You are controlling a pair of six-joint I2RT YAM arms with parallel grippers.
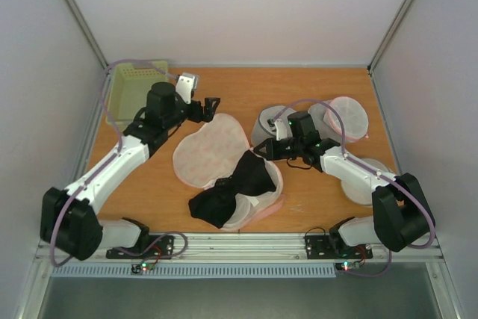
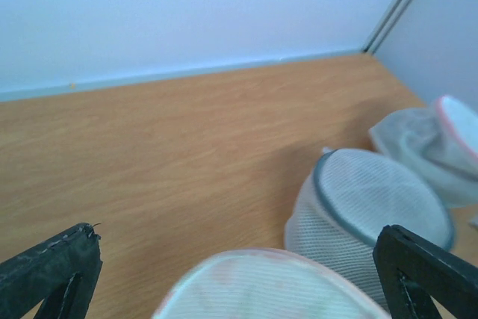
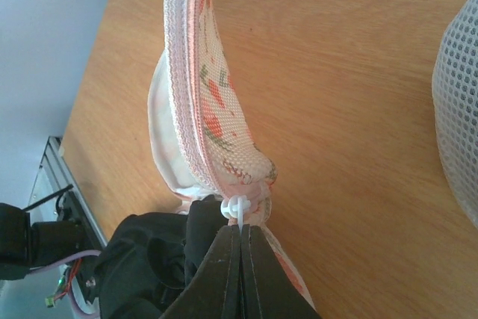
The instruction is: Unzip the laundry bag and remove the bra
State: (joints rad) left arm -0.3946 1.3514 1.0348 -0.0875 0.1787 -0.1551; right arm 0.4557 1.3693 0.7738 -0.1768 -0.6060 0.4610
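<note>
Now, right jaws clenched on the zipper pull should steady the laundry bag while the released left jaws pinch the bra midway.

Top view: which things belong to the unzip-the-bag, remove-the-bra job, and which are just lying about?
Job: laundry bag; bra; zip pull; right hand pinching it.
Lying about: green basket; grey mesh bag; pink-rimmed mesh bag.
</note>
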